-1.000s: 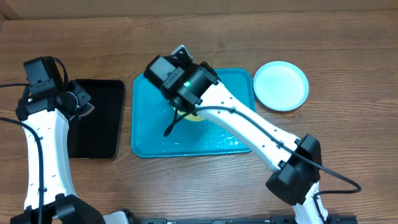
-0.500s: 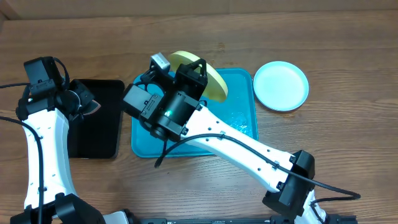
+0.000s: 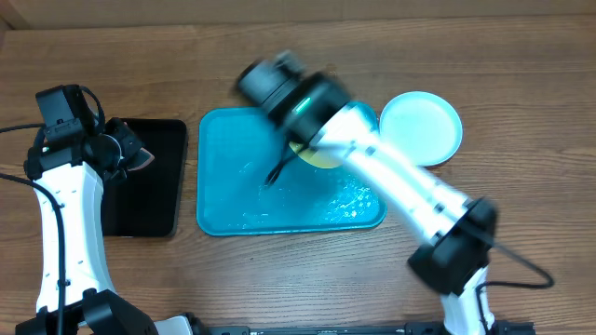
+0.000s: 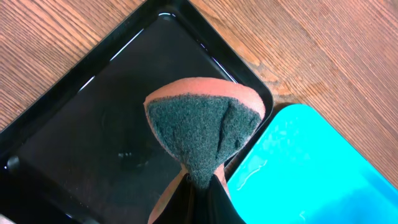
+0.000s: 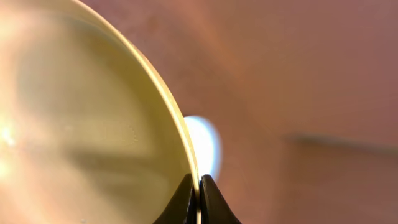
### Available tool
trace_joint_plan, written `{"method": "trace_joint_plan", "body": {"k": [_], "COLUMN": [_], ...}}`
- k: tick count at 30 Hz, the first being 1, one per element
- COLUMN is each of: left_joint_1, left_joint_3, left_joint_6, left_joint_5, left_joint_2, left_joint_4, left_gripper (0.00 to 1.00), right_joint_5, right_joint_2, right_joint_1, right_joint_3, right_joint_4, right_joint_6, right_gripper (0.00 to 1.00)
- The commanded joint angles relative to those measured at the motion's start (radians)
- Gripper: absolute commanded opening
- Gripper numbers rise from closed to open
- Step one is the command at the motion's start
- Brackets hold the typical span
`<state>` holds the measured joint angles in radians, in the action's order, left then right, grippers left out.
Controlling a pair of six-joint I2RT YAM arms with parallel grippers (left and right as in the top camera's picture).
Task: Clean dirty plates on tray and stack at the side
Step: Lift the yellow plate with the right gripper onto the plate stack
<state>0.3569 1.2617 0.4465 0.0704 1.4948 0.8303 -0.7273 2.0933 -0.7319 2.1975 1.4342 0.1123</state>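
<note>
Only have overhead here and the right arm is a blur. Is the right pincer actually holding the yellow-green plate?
Observer: Yes. The right wrist view shows the right pincer shut on the rim of the yellow-green plate, edge-on between its fingers.
Operator: And the left? Can't make out what it has.
Observer: The left wrist view shows the left pincer shut on a sponge, with the dark green scrub face towards the camera and an orange backing behind it.
</note>
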Motion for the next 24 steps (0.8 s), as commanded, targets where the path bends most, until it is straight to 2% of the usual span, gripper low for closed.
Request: {"method": "trace_joint_plan", "body": {"k": [1,3,5,13,18,24], "left_joint_1": [-0.004,-0.004,-0.004,-0.004,-0.004,-0.004], "left_joint_3": [-0.003,-0.003,-0.003,-0.003,-0.003,-0.003], "left_joint_6": [0.01,0.01,0.01,0.01,0.01,-0.005], "left_joint_5": [0.009,0.009,0.009,0.008,0.008,0.004], "left_joint_2": [0.005,0.005,0.005,0.005,0.006,0.006], "left_joint_4": [-0.004,-0.004,-0.005,-0.019,-0.02,-0.02], "left_gripper": [0.04,0.04,0.04,0.04,0.04,0.04], "right_joint_5": [0.602,0.813,0.903,0.912,0.913,0.943], "right_joint_2": [-0.018,-0.003,-0.001,-0.001,-0.001,-0.001], "right_joint_1": [0.241,0.386,0.498,0.857,0.946,0.95], "right_joint_3": [0.027,0.023,-0.001,-0.172,-0.305,-0.445], "right_joint_4": [0.003,0.021,0.031,0.004,-0.105,-0.266], "right_joint_6": [-0.041,-0.042,-0.041,-0.041,-0.042,-0.042], "right_gripper": [0.04,0.04,0.04,0.04,0.04,0.05]}}
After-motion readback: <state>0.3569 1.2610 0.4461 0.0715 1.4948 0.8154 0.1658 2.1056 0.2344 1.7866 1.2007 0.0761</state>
